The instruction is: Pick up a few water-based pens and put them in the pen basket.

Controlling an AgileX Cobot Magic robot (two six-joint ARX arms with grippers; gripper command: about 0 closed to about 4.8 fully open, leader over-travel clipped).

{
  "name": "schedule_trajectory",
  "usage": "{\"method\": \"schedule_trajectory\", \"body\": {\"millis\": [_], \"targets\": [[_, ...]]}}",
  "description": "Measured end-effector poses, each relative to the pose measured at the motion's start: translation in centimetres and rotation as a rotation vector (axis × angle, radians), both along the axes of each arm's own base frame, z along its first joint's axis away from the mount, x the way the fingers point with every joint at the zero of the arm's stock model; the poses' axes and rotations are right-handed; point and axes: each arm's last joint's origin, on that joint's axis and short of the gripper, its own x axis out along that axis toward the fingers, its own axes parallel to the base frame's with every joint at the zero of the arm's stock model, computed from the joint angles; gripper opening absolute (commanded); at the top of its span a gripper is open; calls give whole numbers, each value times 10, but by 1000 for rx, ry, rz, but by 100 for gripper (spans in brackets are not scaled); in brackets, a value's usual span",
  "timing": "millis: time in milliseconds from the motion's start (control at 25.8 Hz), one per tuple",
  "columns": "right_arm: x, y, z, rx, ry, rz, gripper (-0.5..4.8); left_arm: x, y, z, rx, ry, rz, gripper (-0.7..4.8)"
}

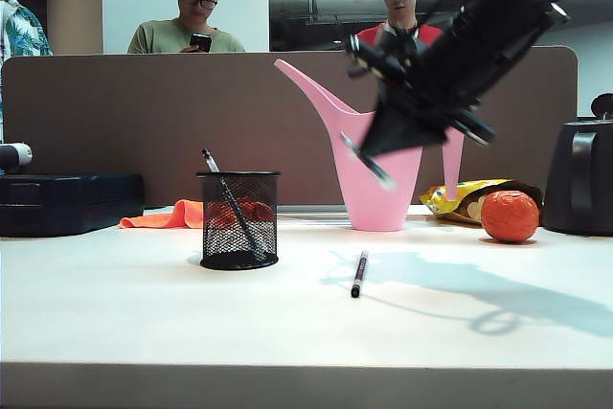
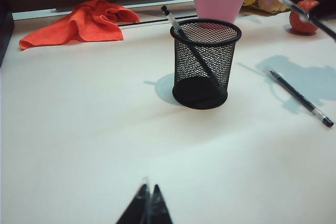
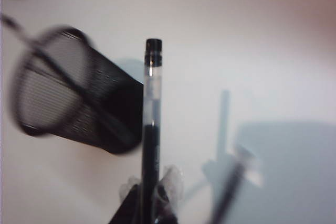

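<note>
Three pens are in play. Going from the left of the exterior view: one pen already stands in the pen basket, leaning with its clear top poking out over the rim toward the left and its tip down at the right of the base. The basket sits upright on the table, left of centre, in front of an orange cloth. The left gripper is seen only in its own wrist view, low over bare table on the near side of the basket, jaws pressed together with nothing between them.

Next, a second pen lies flat on the table just right of the basket, apart from it, its long axis running nearly front to back, one end toward the pink watering can behind.

Furthest right, the right gripper hangs in the air above the table, in front of the can. Its jaws are clamped on the third pen, held near its middle; the barrel sticks out ahead of the fingers, dark cap foremost, slanting downward in the exterior view.

The step in hand looks like the carry: this pen is lifted but not yet over the basket. The next move would call for travel leftward until the pen's lower end is above the rim, with the barrel tipped closer to upright, so it drops in beside the leaning pen rather than striking the rim.
</note>
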Motion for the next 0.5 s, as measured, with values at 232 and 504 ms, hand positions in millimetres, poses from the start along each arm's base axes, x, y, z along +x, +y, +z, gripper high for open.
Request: {"method": "schedule_trajectory", "body": {"millis": [232,504], "targets": [[9,8,26,175,-253,110,-9,0,0,0,0,0,0,-3],[17,14,42,296,-498,176,-9,0,0,0,0,0,0,-3]]}}
